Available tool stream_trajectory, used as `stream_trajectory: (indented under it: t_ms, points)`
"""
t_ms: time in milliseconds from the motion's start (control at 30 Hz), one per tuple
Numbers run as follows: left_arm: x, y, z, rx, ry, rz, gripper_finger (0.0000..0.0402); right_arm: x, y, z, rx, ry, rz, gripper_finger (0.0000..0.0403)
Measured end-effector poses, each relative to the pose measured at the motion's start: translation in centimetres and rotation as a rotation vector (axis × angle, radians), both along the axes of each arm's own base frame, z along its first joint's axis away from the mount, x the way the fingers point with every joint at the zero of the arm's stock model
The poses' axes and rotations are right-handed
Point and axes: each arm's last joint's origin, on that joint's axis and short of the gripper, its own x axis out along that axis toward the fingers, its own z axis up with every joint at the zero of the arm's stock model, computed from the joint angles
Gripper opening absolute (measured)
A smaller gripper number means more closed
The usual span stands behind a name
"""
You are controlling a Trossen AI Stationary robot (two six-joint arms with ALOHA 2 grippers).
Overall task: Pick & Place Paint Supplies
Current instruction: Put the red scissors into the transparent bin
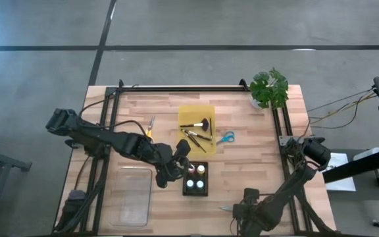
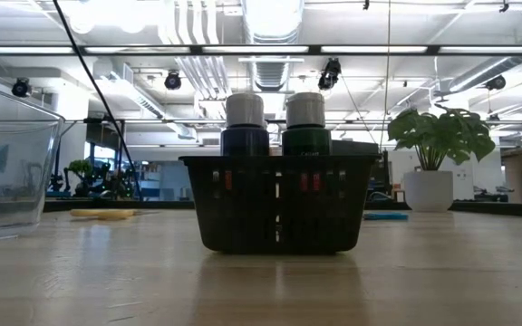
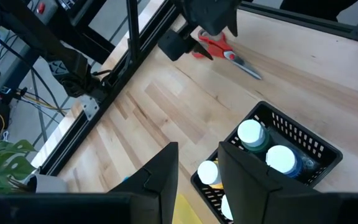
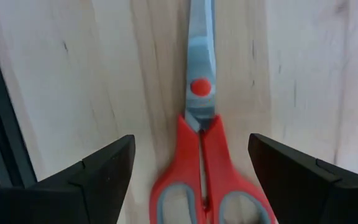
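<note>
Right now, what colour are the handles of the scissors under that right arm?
Red with grey inner loops, clearest in the right wrist view.

A potted plant [image 1: 269,88] is standing at the far right corner; blue scissors [image 1: 226,137] are lying beside a yellow mat [image 1: 196,113]; red scissors [image 4: 204,168] are lying near right; a clear bin [image 1: 132,195] is sitting near left.

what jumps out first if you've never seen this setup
The small black basket near the table's front centre, holding paint bottles, with the left gripper hovering open at its left edge. Behind it a yellow mat carries the paintbrushes and the broad brush. At the front edge, the right gripper hangs open over red-handled scissors.
</note>
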Motion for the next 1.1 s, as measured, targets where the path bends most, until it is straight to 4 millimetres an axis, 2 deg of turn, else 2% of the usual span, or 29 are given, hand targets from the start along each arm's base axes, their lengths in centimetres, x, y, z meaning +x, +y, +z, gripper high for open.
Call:
stream_trajectory:
  t_ms: [133, 233, 800, 1100]
  points:
    - [0.0, 0.0, 0.0, 0.0, 0.0, 0.0, 0.0122, -0.2, -0.2, -0.4, 0.009, 0.024, 0.004, 0.031]
    - [0.0, 0.0, 0.0, 0.001, 0.003, 0.0, 0.0122, -0.1, -0.2, -0.6, 0.021, 0.018, 0.007, 0.0293]
    - [-0.1, 0.0, -0.1, 0.003, 0.01, -0.001, 0.0122, 0.7, -1.3, -0.9, 0.044, 0.046, 0.015, 0.0107]
    - [-0.1, 0.0, -0.1, 0.005, 0.019, 0.0, 0.0122, 0.5, -1.5, -0.4, 0.051, 0.033, -0.001, 0.0094]
